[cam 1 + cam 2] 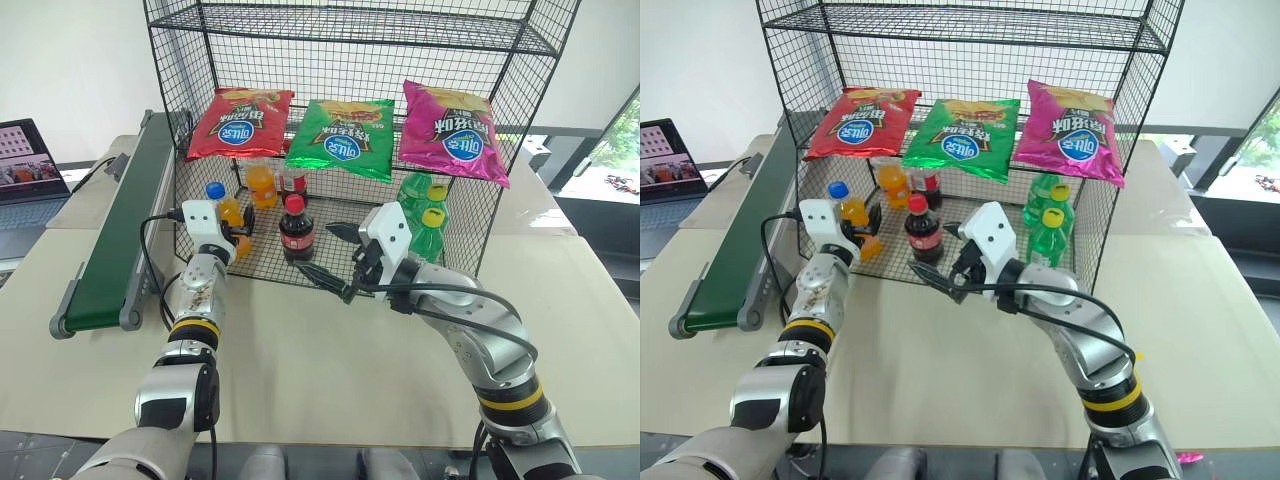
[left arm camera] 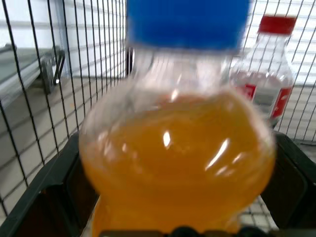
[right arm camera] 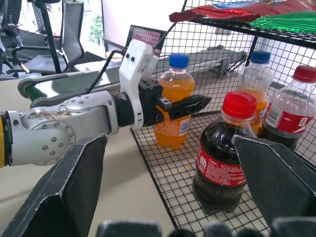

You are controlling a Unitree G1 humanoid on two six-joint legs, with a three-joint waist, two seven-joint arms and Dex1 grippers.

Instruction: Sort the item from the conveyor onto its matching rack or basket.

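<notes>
The item, a small bottle of orange drink with a blue cap (image 1: 226,207), stands upright on the black mesh bottom tier (image 1: 265,262) of the wire cage, near its left front corner. My left gripper (image 1: 238,237) reaches in at the bottle's level. It is open, with one black finger on each side of the bottle (image 3: 174,111). In the left wrist view the bottle (image 2: 177,163) sits very close between the spread fingers. My right gripper (image 1: 330,255) hovers open and empty at the cage's front, facing the bottles. The green conveyor (image 1: 120,230) runs along the left.
On the bottom tier also stand a dark cola bottle with a red cap (image 1: 296,230), a smaller orange bottle (image 1: 261,185) and green bottles (image 1: 425,225). Red (image 1: 240,122), green (image 1: 342,135) and magenta (image 1: 455,130) chip bags lie on the shelf above. A laptop (image 1: 25,165) sits far left.
</notes>
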